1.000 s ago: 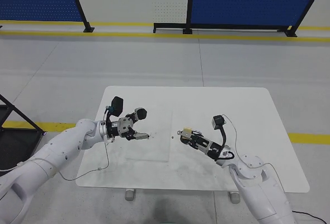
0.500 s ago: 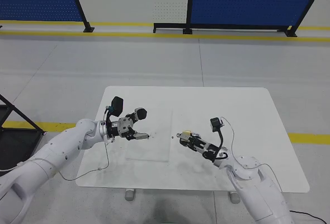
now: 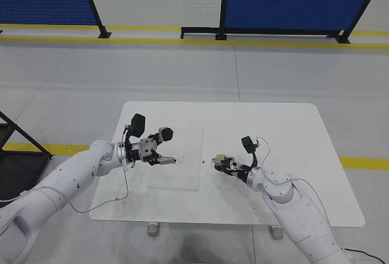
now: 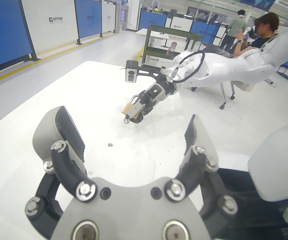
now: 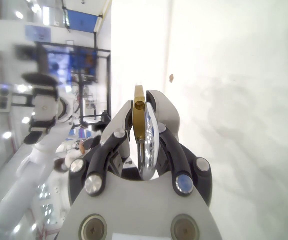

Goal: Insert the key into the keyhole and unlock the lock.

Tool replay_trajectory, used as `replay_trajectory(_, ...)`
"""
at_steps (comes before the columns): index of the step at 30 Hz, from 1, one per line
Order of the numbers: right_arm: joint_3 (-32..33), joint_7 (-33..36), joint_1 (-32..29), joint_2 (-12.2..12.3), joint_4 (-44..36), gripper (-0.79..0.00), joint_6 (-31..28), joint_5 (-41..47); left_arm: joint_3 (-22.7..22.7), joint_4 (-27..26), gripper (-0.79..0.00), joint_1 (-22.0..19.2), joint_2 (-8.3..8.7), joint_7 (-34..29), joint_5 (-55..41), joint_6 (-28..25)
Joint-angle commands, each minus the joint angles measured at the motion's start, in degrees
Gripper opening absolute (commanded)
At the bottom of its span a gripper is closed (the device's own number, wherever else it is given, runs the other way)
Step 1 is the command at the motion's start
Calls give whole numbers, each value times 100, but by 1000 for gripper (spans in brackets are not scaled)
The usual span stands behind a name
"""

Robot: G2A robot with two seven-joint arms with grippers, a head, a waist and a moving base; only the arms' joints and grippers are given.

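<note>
My right gripper (image 5: 140, 101) is shut on a brass padlock (image 5: 139, 118), whose chrome shackle (image 5: 148, 151) points back toward the wrist. In the top view this gripper (image 3: 221, 162) holds the padlock (image 3: 215, 158) just above the table's middle. From the left wrist view the padlock (image 4: 127, 108) has a small metal piece (image 4: 126, 121) hanging at its lower end; I cannot tell whether that is the key. My left gripper (image 4: 134, 136) is open and holds nothing. It faces the lock from the table's left part (image 3: 163, 148), well apart from it.
The white table (image 3: 300, 132) carries a faint rectangular mat (image 3: 175, 171) between the arms. A small brown speck (image 4: 110, 145) lies on the surface between both grippers. People sit and stand beyond the table's right side, away from the work.
The right arm has turned its wrist and swung its forearm, while the padlock has come down toward the table. The left arm has not moved.
</note>
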Motion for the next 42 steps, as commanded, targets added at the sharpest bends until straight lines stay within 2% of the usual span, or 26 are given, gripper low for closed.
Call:
replay_trajectory(1, -78, 34, 128, -16, 105, -785, 259, -146, 0, 0, 0, 0, 0, 0, 0, 0)
replay_trajectory(13, -427, 312, 571, -91, 472, -785, 1265, -753, 0, 0, 0, 0, 0, 0, 0, 0)
replay_trajectory(23, -471, 266, 567, -105, 451, -785, 1369, -957, 0, 0, 0, 0, 0, 0, 0, 0)
replay_trajectory(24, -458, 245, 545, -103, 418, -600, 1335, -955, 0, 0, 0, 0, 0, 0, 0, 0)
replay_trajectory(25, -450, 234, 528, -101, 398, -172, 1322, -967, 0, 0, 0, 0, 0, 0, 0, 0)
replay_trajectory(26, -442, 227, 525, -99, 387, 0, 1315, -983, 0, 0, 0, 0, 0, 0, 0, 0)
replay_trajectory(36, -226, -122, 300, -10, -176, 0, 1203, -1493, 0, 0, 0, 0, 0, 0, 0, 0)
replay_trajectory(40, 42, -627, -3, 69, -770, 0, 1049, -1812, 0, 0, 0, 0, 0, 0, 0, 0)
replay_trajectory(42, 218, -1016, -228, 113, -1173, 0, 793, -1978, 0, 0, 0, 0, 0, 0, 0, 0)
